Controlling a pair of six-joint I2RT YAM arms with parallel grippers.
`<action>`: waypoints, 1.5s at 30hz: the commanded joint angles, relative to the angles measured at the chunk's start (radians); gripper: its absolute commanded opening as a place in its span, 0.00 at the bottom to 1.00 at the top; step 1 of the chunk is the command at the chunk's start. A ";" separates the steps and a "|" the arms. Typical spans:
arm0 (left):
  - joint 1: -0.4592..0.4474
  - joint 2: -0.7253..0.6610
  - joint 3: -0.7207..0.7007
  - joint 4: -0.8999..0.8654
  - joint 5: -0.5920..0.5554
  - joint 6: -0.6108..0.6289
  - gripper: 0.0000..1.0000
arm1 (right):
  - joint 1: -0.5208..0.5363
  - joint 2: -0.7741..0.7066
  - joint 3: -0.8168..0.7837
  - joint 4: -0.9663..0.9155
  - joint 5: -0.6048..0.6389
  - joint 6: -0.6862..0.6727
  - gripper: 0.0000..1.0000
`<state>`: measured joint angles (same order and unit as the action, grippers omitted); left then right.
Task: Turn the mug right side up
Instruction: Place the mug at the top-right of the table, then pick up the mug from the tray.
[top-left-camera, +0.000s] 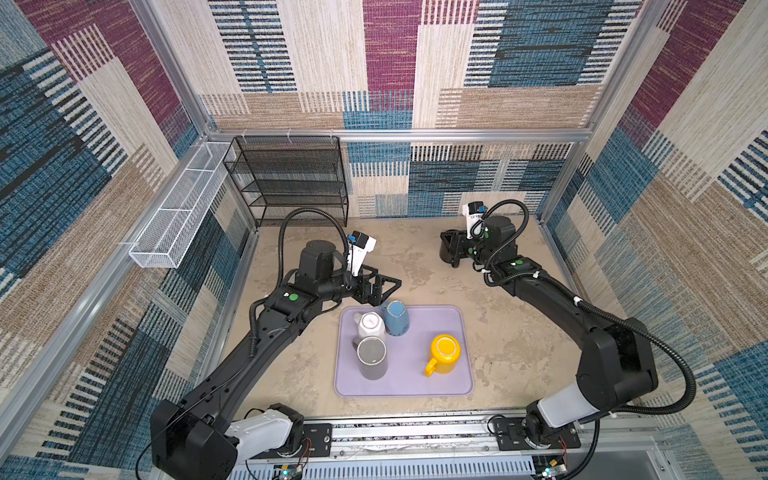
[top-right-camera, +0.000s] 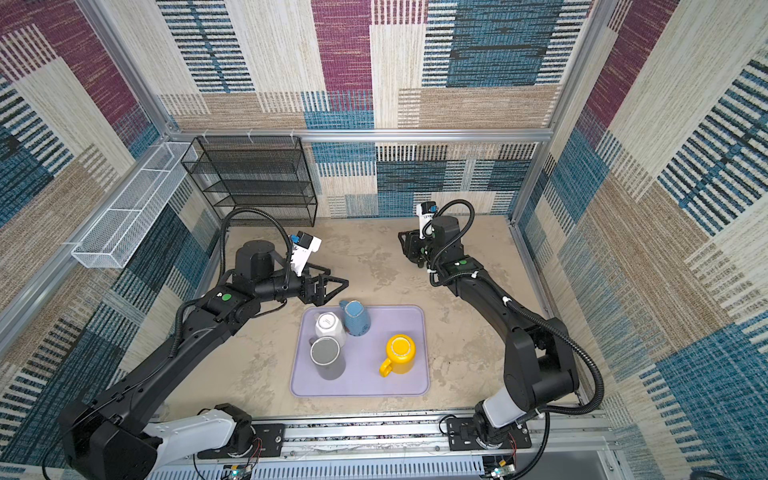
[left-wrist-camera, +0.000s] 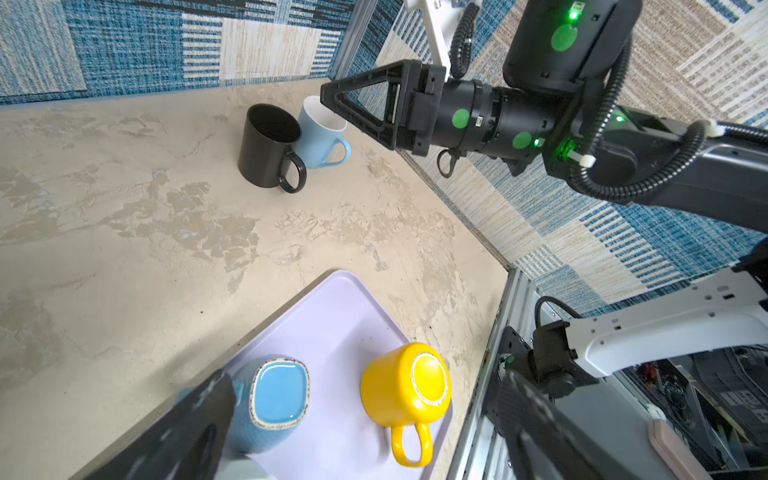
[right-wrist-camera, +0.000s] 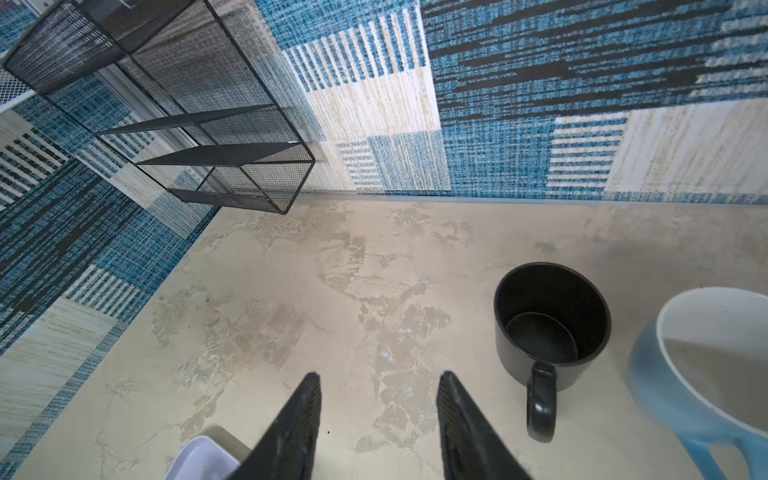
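Several mugs stand upside down on the lavender tray (top-left-camera: 409, 374): a white one (top-left-camera: 371, 325), a textured blue one (top-left-camera: 396, 318), a grey one (top-left-camera: 372, 356) and a yellow one (top-left-camera: 444, 353). My left gripper (top-left-camera: 388, 293) hovers wide open just behind the tray's back left corner, beside the blue mug (left-wrist-camera: 274, 399) and holding nothing. The yellow mug (left-wrist-camera: 405, 386) lies farther off in the left wrist view. My right gripper (right-wrist-camera: 379, 378) is open over bare table at the back right, beside an upright black mug (right-wrist-camera: 550, 320) and a light blue mug (right-wrist-camera: 715, 357).
A black mesh shelf (top-left-camera: 291, 178) stands against the back wall on the left. A white wire basket (top-left-camera: 183, 203) hangs on the left wall. In both top views the right arm (top-left-camera: 540, 286) hides the light blue mug and much of the black one. A metal rail (top-left-camera: 415, 432) runs along the front.
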<state>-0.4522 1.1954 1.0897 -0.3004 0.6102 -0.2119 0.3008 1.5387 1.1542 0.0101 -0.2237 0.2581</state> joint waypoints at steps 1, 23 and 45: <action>-0.018 -0.002 0.025 -0.111 0.008 0.056 0.99 | -0.007 -0.008 -0.007 0.051 -0.030 0.027 0.48; -0.316 0.008 -0.021 -0.298 -0.172 0.065 0.95 | -0.026 -0.004 -0.024 0.061 -0.056 0.042 0.49; -0.489 0.152 0.006 -0.342 -0.193 0.059 0.89 | -0.027 -0.024 -0.030 0.039 -0.028 0.030 0.48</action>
<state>-0.9226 1.3296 1.0794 -0.6338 0.4438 -0.1555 0.2737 1.5219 1.1263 0.0311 -0.2600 0.2901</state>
